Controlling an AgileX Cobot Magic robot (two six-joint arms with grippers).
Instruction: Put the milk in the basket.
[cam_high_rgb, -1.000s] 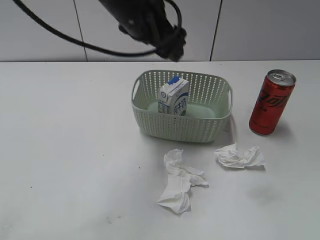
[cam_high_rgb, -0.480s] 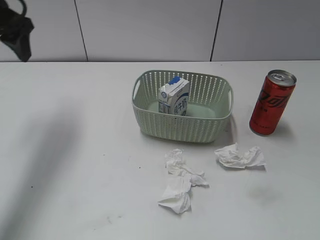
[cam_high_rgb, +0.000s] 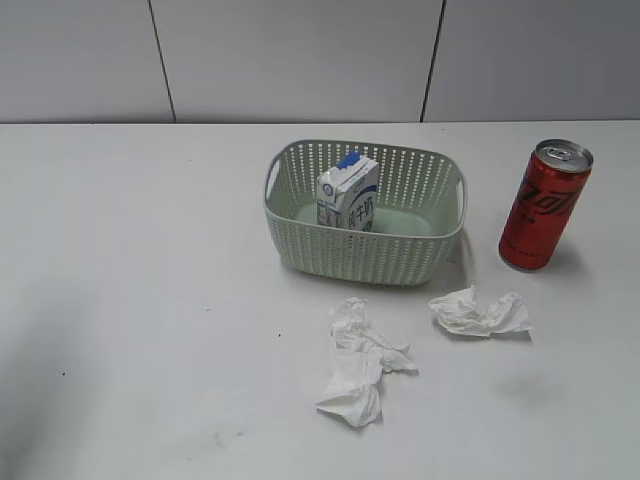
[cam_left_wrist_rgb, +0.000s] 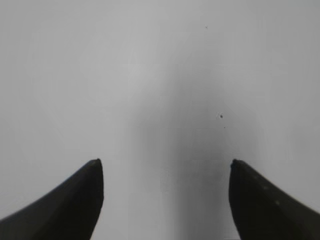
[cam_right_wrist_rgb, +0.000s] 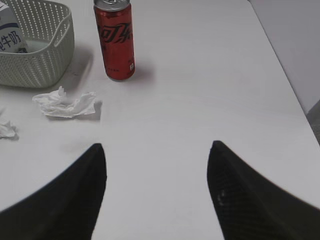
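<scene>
The milk (cam_high_rgb: 348, 193), a small white carton with a blue top patch, stands upright inside the pale green basket (cam_high_rgb: 366, 257) at the middle of the table. Both also show at the top left of the right wrist view, the milk (cam_right_wrist_rgb: 10, 36) and the basket (cam_right_wrist_rgb: 47, 55). My left gripper (cam_left_wrist_rgb: 165, 162) is open and empty over bare white table. My right gripper (cam_right_wrist_rgb: 156, 146) is open and empty over the table, to the right of the basket. Neither arm shows in the exterior view.
A red soda can (cam_high_rgb: 543, 206) stands right of the basket, also in the right wrist view (cam_right_wrist_rgb: 115, 41). Crumpled tissues lie in front of the basket: one (cam_high_rgb: 480, 312) at the right, one (cam_high_rgb: 358, 364) nearer the front. The table's right edge (cam_right_wrist_rgb: 280, 55) shows.
The left arm, over the back of the basket a second ago, swung away to the left and has gone out of the exterior view. The milk and basket have not moved.
</scene>
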